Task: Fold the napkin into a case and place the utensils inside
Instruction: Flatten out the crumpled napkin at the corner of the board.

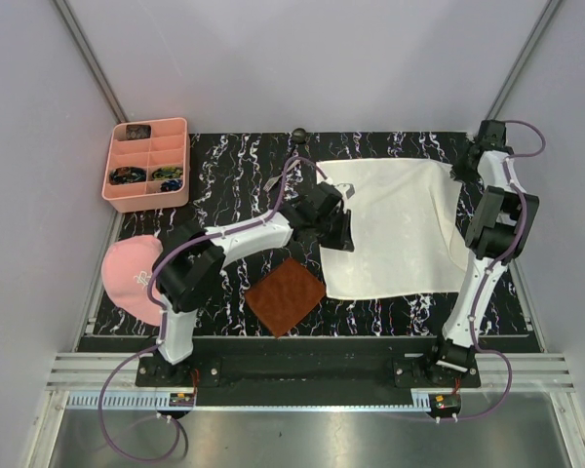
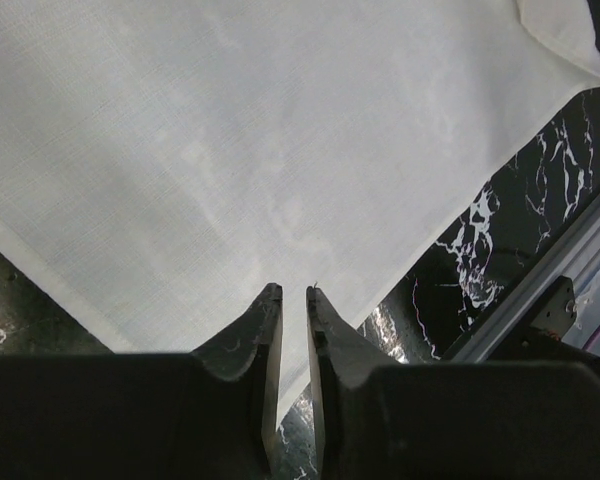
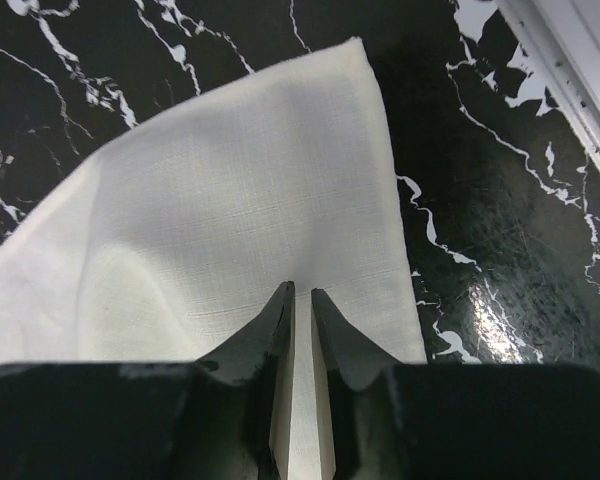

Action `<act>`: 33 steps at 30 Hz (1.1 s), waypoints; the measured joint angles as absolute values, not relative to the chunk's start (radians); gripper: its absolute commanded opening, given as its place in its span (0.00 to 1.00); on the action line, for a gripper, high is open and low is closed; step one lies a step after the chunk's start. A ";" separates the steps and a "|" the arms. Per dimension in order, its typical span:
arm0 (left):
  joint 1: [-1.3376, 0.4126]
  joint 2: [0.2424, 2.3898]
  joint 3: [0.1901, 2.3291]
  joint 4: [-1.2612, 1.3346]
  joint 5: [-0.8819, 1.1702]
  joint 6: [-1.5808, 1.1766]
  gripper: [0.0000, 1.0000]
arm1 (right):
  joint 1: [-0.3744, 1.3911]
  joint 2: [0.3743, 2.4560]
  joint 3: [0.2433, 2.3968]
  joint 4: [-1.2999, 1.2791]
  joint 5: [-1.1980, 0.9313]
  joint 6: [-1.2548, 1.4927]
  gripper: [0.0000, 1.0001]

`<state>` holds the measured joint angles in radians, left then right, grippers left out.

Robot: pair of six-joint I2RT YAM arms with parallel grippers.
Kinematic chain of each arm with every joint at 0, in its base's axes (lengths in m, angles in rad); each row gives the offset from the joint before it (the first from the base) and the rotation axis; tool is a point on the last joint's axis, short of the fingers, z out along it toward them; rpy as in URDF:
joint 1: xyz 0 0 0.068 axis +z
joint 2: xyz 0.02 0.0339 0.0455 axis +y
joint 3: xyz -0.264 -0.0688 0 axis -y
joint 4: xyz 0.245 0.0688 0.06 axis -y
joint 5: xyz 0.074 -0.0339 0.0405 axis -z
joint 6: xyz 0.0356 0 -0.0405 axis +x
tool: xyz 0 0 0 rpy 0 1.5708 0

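Cream-white cloth, one item: the napkin (image 1: pixel 395 229), lying open over the right half of my black, white-veined worktop (image 1: pixel 224 166), not yet folded into a case.

My left pincer (image 2: pixel 292 300): placed at the napkin's left edge, about midway along it. Its two dark fingers are clenched to a thin slit, and the hem of the cloth runs into that slit. From its own camera the napkin spreads ahead and to the left of the tips, with bare worktop to the right.

My right pincer (image 3: pixel 302 298): placed at the napkin's far right corner. Its fingers are likewise clenched, with pale cloth showing in the narrow gap between them. The corner of the napkin points away beyond the tips. The cloth swells into a soft hump just left of them, and bare worktop lies to the right.

Other items, all left of the napkin and apart from both pincers:
- The brown textured mat (image 1: pixel 286 295) sits turned like a diamond, near the napkin's near left corner.
- The pink compartment tray (image 1: pixel 146 164) stands at the far left.
- The pink cap (image 1: pixel 132 271) lies at the left edge.
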<state>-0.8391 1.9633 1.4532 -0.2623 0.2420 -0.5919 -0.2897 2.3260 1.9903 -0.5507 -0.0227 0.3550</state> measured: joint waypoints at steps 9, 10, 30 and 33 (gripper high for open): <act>-0.774 1.732 1.350 -0.362 0.257 -0.546 0.26 | -0.290 2.397 2.011 -0.560 -0.035 0.370 0.20; -0.756 1.677 1.333 -0.375 0.255 -0.540 0.27 | -0.290 2.416 2.031 -0.567 -0.032 0.366 0.20; -0.749 1.775 1.530 -0.469 0.250 -0.511 0.28 | -0.303 2.823 2.762 -0.654 -0.027 0.386 0.35; -0.780 1.891 1.589 -0.469 0.251 -0.517 0.29 | -0.284 2.755 2.712 -0.634 -0.008 0.375 0.53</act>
<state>-0.7799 1.8912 1.5894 -0.4686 0.2508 -0.5171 -0.2844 2.7548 2.7125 -0.6338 -0.0078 0.3752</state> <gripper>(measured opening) 0.286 0.381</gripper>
